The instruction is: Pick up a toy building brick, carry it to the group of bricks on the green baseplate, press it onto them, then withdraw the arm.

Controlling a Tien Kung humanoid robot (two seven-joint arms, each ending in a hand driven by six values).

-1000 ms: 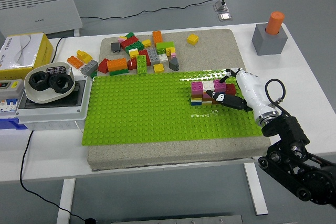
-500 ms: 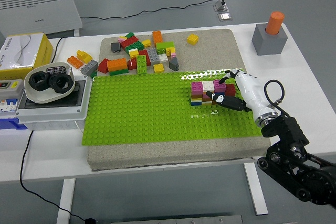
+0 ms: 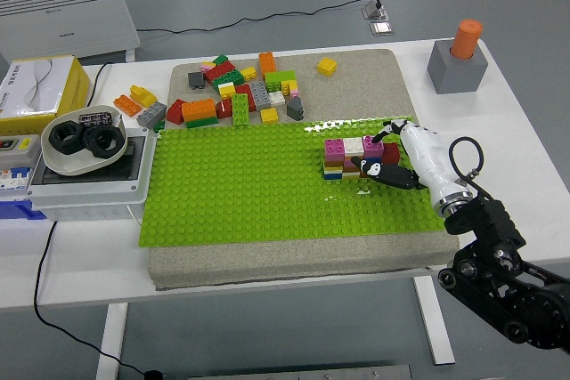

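Observation:
A small group of stacked bricks (image 3: 347, 152), pink, white, red, brown and yellow, stands on the right part of the green baseplate (image 3: 240, 193). My right hand (image 3: 378, 157), white with black fingers (image 3: 385, 172), lies against the group's right and front side. The thumb stretches along the front of the bricks and the fingers reach over from behind them. A red brick (image 3: 390, 152) at the group's right end sits between thumb and fingers. A heap of loose bricks (image 3: 236, 95) lies behind the baseplate, with a single yellow brick (image 3: 327, 66) further right. The left arm does not show.
The baseplate rests on a beige mat (image 3: 267, 260). A grey block with an orange cylinder (image 3: 457, 64) stands at the back right. At left are a white bowl with black rings (image 3: 80, 141) on a grey box, a yellow box (image 3: 36, 86) and several stray bricks (image 3: 138, 102).
The right hand has stayed at the brick group, shifting only slightly. The bricks have not moved.

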